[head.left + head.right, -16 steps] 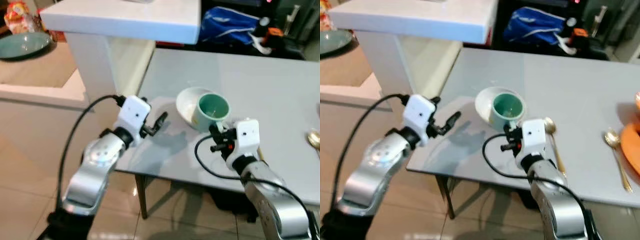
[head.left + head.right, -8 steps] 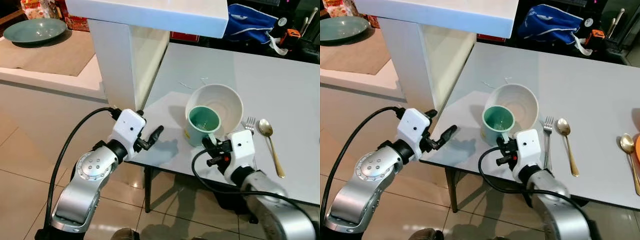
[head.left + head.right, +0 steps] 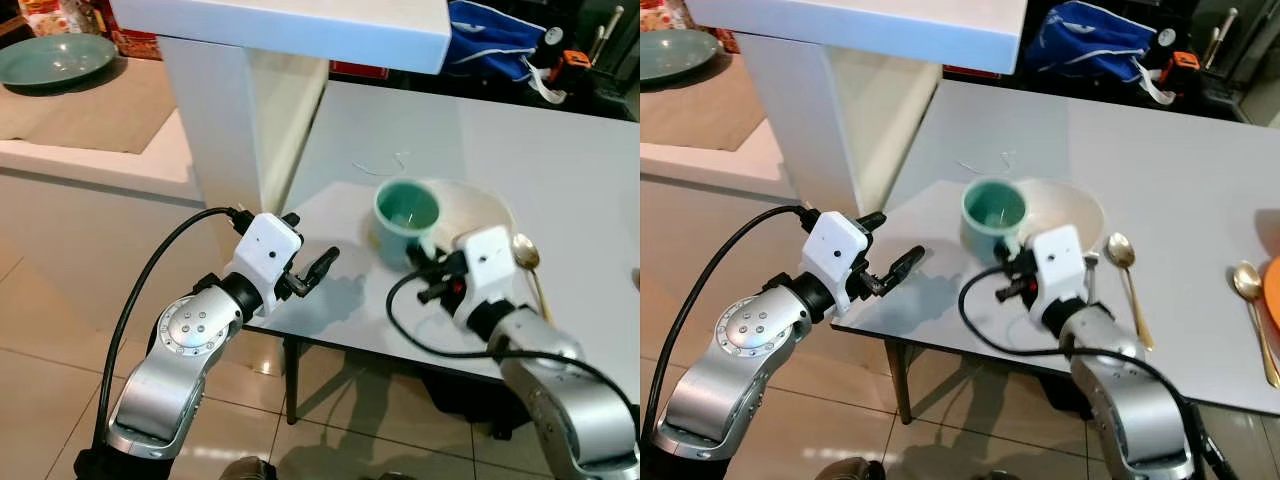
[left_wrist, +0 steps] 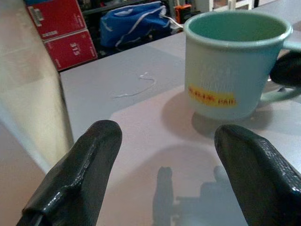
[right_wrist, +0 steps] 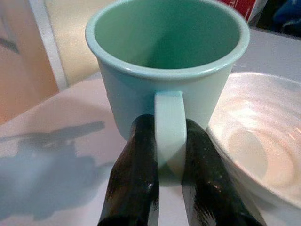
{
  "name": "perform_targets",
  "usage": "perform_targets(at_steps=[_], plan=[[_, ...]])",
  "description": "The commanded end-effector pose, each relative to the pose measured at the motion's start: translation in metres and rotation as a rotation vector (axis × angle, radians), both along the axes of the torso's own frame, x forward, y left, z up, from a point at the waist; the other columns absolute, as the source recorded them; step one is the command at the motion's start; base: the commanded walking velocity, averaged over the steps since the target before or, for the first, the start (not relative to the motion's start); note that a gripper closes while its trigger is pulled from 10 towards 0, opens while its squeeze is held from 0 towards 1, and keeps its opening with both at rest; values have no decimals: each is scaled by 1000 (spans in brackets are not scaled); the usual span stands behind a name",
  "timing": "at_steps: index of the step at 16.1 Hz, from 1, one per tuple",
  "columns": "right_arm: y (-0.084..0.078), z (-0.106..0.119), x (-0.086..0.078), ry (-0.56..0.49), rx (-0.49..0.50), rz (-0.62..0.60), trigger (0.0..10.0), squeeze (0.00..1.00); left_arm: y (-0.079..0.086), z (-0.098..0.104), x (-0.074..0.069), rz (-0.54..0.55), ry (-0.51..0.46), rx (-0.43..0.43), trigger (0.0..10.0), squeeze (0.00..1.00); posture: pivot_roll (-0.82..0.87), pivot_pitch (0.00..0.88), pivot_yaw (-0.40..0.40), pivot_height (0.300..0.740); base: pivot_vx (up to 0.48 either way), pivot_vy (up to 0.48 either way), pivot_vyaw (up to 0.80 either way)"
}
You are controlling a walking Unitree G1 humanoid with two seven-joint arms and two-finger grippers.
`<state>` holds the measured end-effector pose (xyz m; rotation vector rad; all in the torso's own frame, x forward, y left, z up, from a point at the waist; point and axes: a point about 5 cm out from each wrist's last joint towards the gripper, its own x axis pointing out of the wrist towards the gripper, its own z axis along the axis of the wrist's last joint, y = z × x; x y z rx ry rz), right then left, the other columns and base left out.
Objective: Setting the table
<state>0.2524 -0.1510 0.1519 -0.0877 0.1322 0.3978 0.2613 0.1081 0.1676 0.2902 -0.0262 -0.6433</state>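
A pale green mug (image 3: pixel 405 215) stands on the grey table (image 3: pixel 570 160), just left of a white bowl (image 3: pixel 478 208). My right gripper (image 5: pixel 169 183) is shut on the mug's handle (image 5: pixel 169 127), one black finger (image 5: pixel 134 165) on each side; it reaches in from the table's near edge (image 3: pixel 1012 280). The mug (image 5: pixel 167 61) is upright and empty, with the bowl (image 5: pixel 254 136) close beside it. My left gripper (image 3: pixel 318 270) hovers open at the table's near left corner. Its fingers (image 4: pixel 80 165) point at the mug (image 4: pixel 235 70) from a short way off and hold nothing.
A fork (image 3: pixel 1090 268) and a gold spoon (image 3: pixel 1123 258) lie right of the bowl. Farther right are another gold spoon (image 3: pixel 1245 285) and an orange plate's edge (image 3: pixel 1273 280). A white counter pillar (image 3: pixel 250 120) rises left of the table. A green plate (image 3: pixel 55 58) sits far left, a blue bag (image 3: pixel 490 40) behind.
The right gripper has carried the mug from the bowl's near side to the table left of the bowl. The camera shifted a little. The left gripper stays open near the corner.
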Motion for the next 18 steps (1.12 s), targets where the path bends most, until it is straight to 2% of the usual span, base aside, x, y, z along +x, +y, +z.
perform_targets(at_steps=[1,4,5,7,8,9,11,12,13,15,18], plan=[[-6,7,1,-35,4,-20,10000,0,1,1,-1,1,-8,5,10000,0,27,14,-40,740,0,0,0],[-14,28,-1,-121,57,26,10000,0,0,0,-1,-12,-15,-8,10000,0,12,0,-25,740,0,0,0],[-18,36,-8,-134,71,84,10000,0,-3,-2,-3,-46,-2,-7,10000,0,0,0,-15,740,0,0,0],[-29,37,-22,-100,3,154,10000,0,-8,-6,-6,-114,22,1,10000,0,-25,0,1,740,0,0,0],[-38,38,-27,-90,-22,145,10000,0,-11,-7,-7,-140,27,-1,10000,0,-35,3,6,740,0,0,0],[-50,41,-29,-91,-33,103,10000,0,-14,-7,-7,-166,24,9,10000,0,-42,7,9,740,0,0,0],[-84,51,-28,-124,-59,-102,10000,0,-17,-4,-5,-201,25,-6,10000,0,-60,20,23,740,0,0,0],[-98,54,-34,-126,-82,-150,10000,0,-20,-6,-8,-245,35,1,10000,0,-59,25,34,740,0,0,0],[-101,55,-38,-124,-84,-158,10000,0,-20,-8,-10,-257,37,4,10000,0,-56,22,36,740,0,0,0],[-120,57,-47,-101,-134,-195,10000,0,-24,-5,-19,-312,56,-32,10000,0,-50,12,32,740,0,0,0],[-147,47,-54,30,-206,-253,10000,0,-23,-4,-26,-365,78,-85,10000,0,-41,15,31,740,0,0,0]])
